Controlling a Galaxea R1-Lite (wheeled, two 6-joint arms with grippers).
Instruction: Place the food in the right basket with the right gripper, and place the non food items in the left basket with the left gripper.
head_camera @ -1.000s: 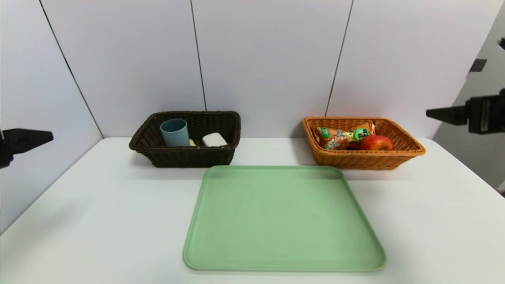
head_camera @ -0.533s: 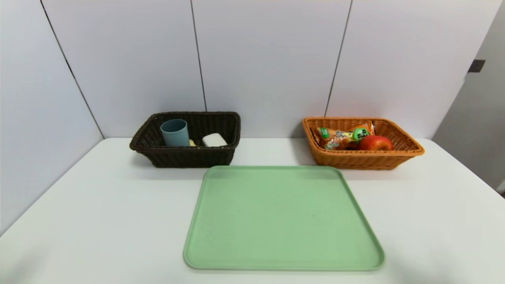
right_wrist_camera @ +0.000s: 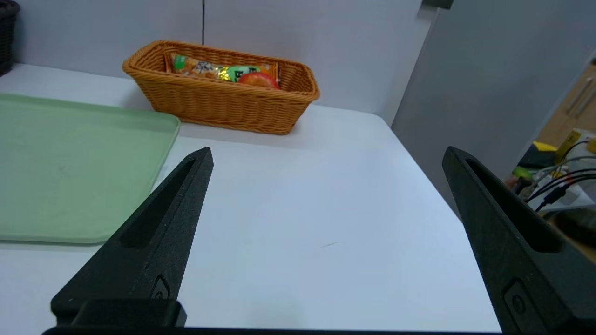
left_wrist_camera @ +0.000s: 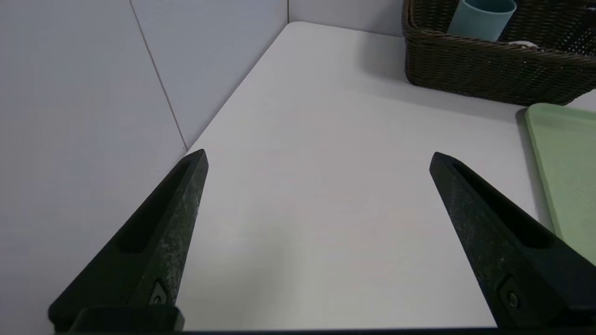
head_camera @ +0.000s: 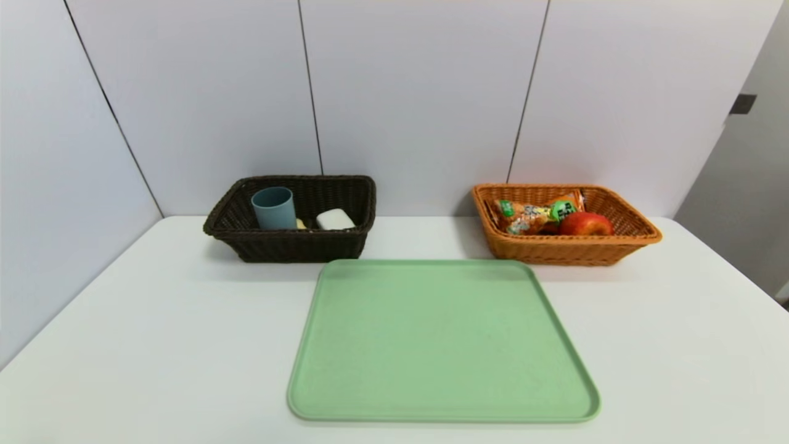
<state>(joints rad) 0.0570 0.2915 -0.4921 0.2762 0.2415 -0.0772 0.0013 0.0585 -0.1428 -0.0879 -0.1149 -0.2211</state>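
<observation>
Resting in the right basket (head_camera: 567, 248), woven in orange-brown wicker, the food is grouped together: a red apple (head_camera: 586, 224) is set toward the basket's front, and beside it orange snack packaging (head_camera: 530, 216) with green patches is laid along the basket's length. In the left basket (head_camera: 296, 246), woven in dark brown, the non-food items are held: a blue-grey cup (head_camera: 274, 208) is stood toward the basket's left side, its open mouth raised above the front rim, and a white rounded item (head_camera: 335, 219) is placed to the right of it. Between these two, a small yellowish item (head_camera: 300, 223) is partly hidden, and what it is cannot be told.

Both baskets are set near the back of the white surface (head_camera: 160, 327), well apart from each other. In front of them, between the two and nearer the middle, a green tray (head_camera: 444, 345) is laid flat, with nothing carried on it. Behind the baskets the surface is bounded by pale wall panels (head_camera: 425, 92).

The left hand (left_wrist_camera: 319, 151) is held over the left part of the surface, in front of the left basket, its fingers spread wide and nothing gripped. The right hand (right_wrist_camera: 328, 148) is held over the right part, in front of the right basket, likewise spread wide and unloaded.
</observation>
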